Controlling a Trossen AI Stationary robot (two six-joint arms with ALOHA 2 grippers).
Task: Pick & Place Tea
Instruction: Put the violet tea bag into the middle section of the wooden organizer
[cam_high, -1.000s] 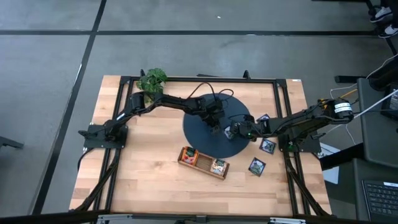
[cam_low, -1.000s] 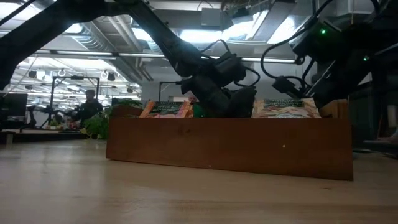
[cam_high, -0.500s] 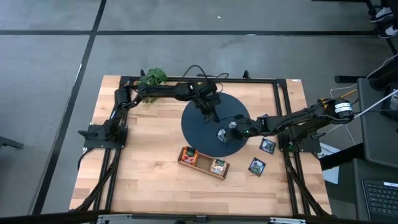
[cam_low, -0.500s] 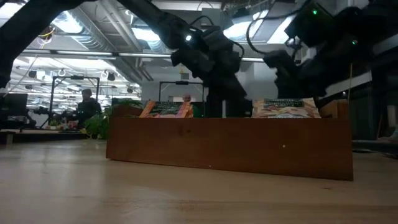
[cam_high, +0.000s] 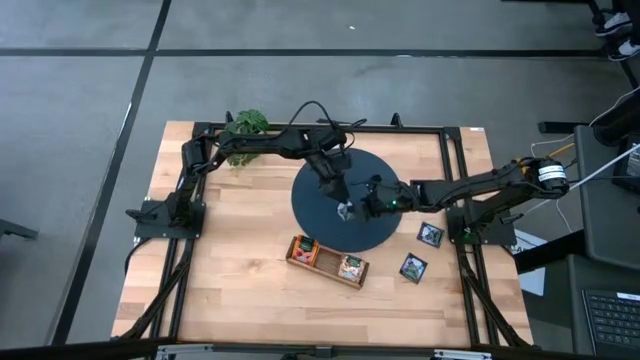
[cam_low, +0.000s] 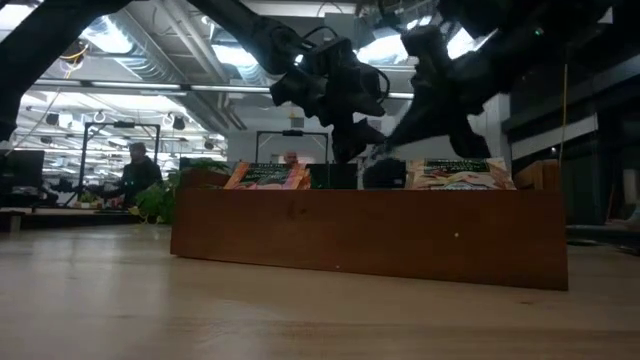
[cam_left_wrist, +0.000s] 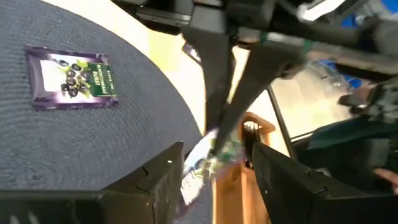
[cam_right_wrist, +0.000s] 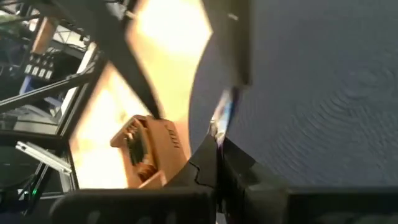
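Observation:
A small pale sachet of tea (cam_high: 345, 210) hangs over the round dark mat (cam_high: 375, 235), with my right gripper (cam_high: 358, 206) shut on it from the table's right. My left gripper (cam_high: 338, 193) hovers open over the mat's middle. In the left wrist view its two fingers (cam_left_wrist: 163, 177) stand on either side of the held sachet (cam_left_wrist: 208, 158); I cannot tell whether they touch it. A purple sachet (cam_left_wrist: 71, 78) lies flat on the mat. Two dark sachets (cam_high: 430, 235) (cam_high: 413, 266) lie on the wood to the mat's right. My right gripper pinches the pale sachet by one edge (cam_right_wrist: 219, 132) between its two shut fingers. It comes slanting down from the table's right. The sachet sticks out edge-on beyond the fingertips (cam_right_wrist: 222, 112), lifted clear of the mat.
A narrow brown compartment tray (cam_high: 327, 262) with an orange sachet (cam_low: 265, 177) and a pale one (cam_low: 460, 175) stands near the mat's front edge. A green plant (cam_high: 245, 125) sits at the far left, under the left arm. Black frame rails run along the table's sides.
My left gripper has opened, risen and drawn back toward the far edge. My right gripper, staying shut on the pale sachet, has rolled, risen and gone toward the table's left, so the sachet has come up off the mat.

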